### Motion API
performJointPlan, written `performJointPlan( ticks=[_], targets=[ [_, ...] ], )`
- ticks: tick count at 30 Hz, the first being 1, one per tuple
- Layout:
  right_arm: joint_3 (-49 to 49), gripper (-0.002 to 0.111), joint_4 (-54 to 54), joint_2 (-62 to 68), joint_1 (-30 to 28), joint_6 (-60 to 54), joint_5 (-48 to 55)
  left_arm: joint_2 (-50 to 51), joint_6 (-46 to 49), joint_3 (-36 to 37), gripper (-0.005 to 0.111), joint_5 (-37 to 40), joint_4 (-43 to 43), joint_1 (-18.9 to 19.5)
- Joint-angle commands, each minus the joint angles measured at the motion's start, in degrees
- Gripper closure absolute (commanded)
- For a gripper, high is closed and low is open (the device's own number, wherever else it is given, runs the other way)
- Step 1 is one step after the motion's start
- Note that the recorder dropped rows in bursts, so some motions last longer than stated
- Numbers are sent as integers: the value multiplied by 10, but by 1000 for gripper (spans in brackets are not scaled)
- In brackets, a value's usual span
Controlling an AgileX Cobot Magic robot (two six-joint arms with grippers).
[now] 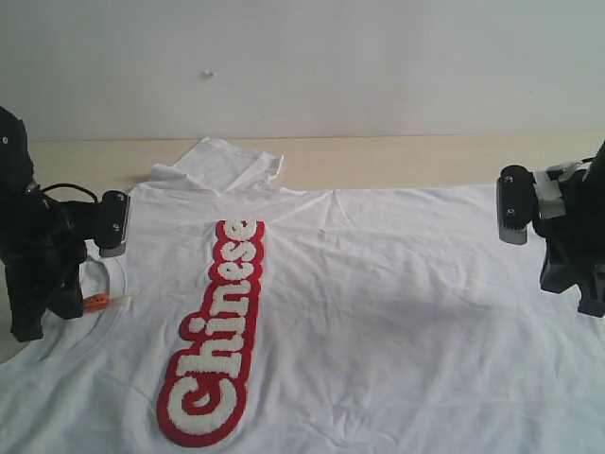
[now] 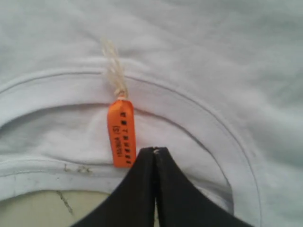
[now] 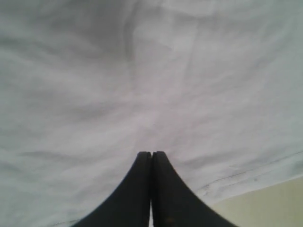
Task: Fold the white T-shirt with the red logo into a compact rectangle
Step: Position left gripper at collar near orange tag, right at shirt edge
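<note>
The white T-shirt (image 1: 378, 303) lies spread flat and face up on the table, neck towards the left. The red logo (image 1: 217, 331) reading "Chinese" runs down its chest. A small orange neck tag (image 1: 96, 304) sits inside the ribbed collar (image 2: 189, 118); in the left wrist view the tag (image 2: 121, 132) lies just beyond my left gripper (image 2: 155, 149), which is shut with nothing in it. In the exterior view that left gripper (image 1: 66, 303) is at the collar. My right gripper (image 3: 151, 153) is shut and empty over plain fabric near the shirt's hem, at the right edge (image 1: 586, 293).
One sleeve (image 1: 222, 165) lies bunched at the far side of the shirt. A strip of bare beige table (image 1: 397, 156) runs behind the shirt up to a white wall. Table also shows past the collar (image 2: 28, 208) and past the hem (image 3: 274, 203).
</note>
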Motion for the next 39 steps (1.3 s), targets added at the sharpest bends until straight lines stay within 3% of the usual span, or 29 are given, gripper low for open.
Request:
performJointPlan(
  ticks=[1,3,6,9,13,19,30,39],
  targets=[
    [1,103,-1,-1,0,6,-11,-24,-28,2,91,-6,-10,0],
    [1,98,-1,-1,0,6,-13,-36,-28,2,76,-10,-22,0],
    [1,87,2,-1,0,6,-13,-48,-43,2,44,-29,-33,0],
    [1,77,2,-1,0,6,-12,-48,-25,7,44,-33,-32,0],
    [1,68,2,-1,0,17,-17,-55,75,53,44,-44,-32,6],
    [1,68,4,-1,0,17,-19,-64,127,65,44,-77,-31,27],
    [1,68,12,0,0,32,-28,-53,114,34,44,-141,-55,25],
    [1,68,19,0,0,31,-34,-23,112,34,43,-133,-58,25]
  ],
)
